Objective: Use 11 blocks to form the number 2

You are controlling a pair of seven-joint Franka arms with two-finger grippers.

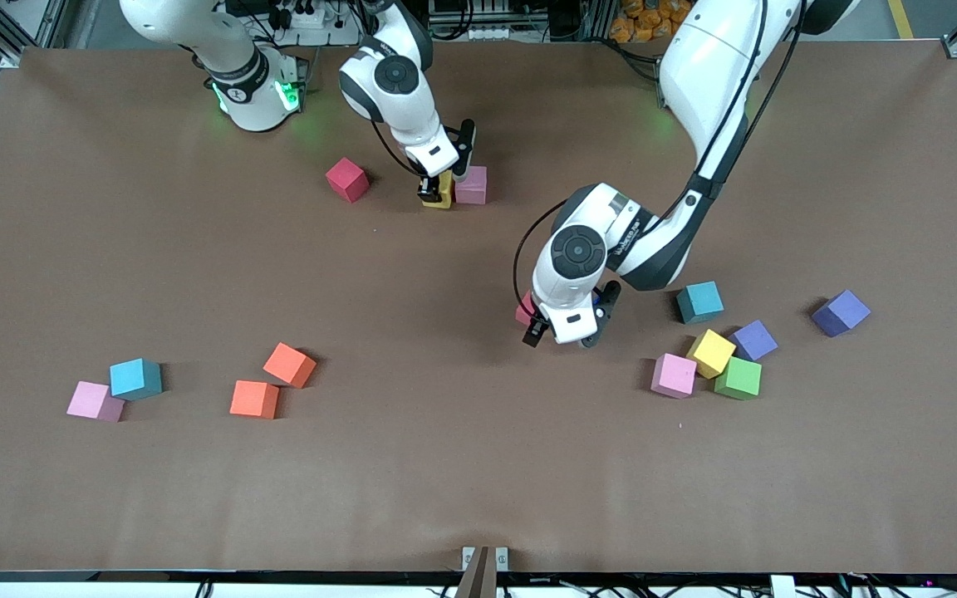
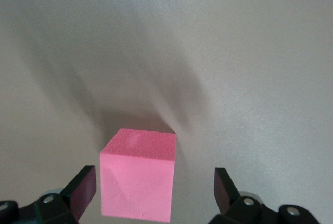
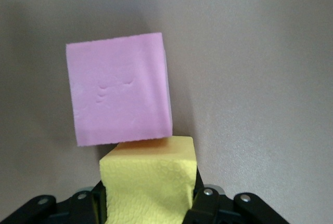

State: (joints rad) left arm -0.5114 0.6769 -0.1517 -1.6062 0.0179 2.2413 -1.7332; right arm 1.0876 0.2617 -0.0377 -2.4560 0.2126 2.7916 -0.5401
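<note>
One held block point(image 1: 444, 189) just beside another block point(image 1: 471, 184); a third block point(image 2: 138, 180) between the left end effector's point(image 1: 561, 335) fingers.

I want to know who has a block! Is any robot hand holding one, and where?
The right end effector pinches a yellow block by its sides.

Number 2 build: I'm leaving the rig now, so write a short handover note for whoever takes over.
Right gripper: shut on a yellow block, set against a pink block; red block lies beside them.
Left gripper: open around a bright pink block mid-table.
Done: two blocks side by side at most.
Left: all other blocks, scattered nearer the front camera at both ends of the table.
</note>
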